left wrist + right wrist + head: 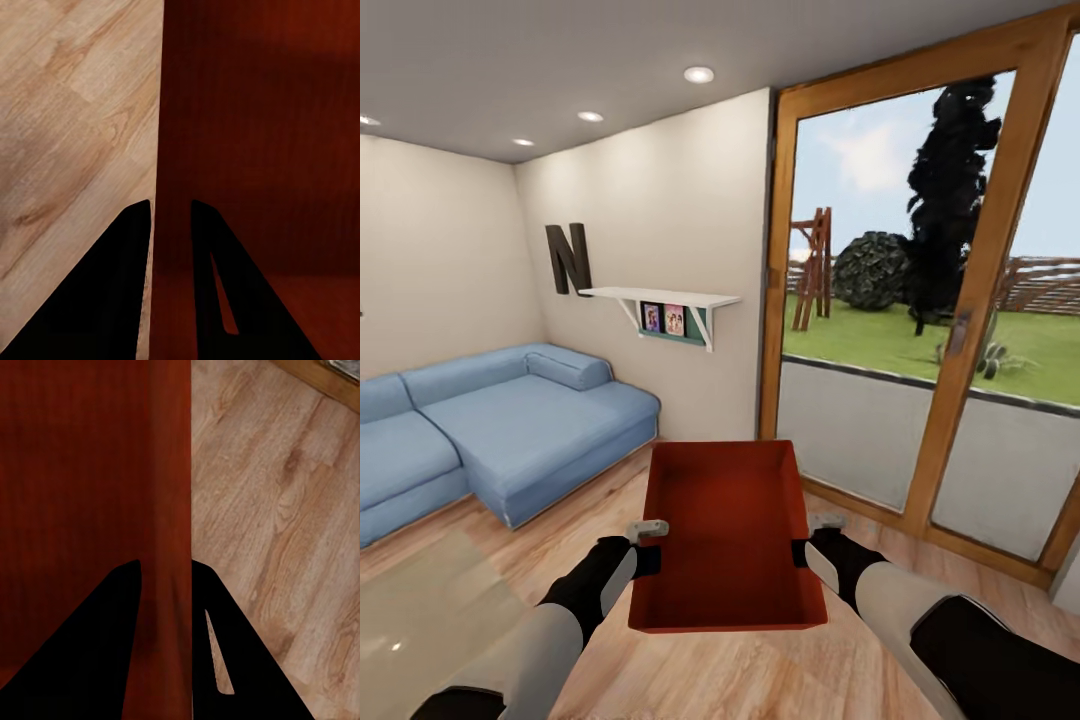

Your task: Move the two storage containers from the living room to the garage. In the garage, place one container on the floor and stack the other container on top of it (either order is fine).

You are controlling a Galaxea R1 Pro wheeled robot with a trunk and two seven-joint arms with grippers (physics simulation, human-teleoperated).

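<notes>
While held up over the wood floor (760, 680), the red bin (728, 530) sits level between both arms. Left claw (650, 545) pinches its left wall, right claw (812, 540) pinches its right wall, one finger each side. Blue sofa (500, 430) off left, glass door (920, 330) ahead right.

Smooth matt red-orange plastic container (728, 520), light wood-plank flooring (840, 670), blue cloth sofa (500, 425).
</notes>
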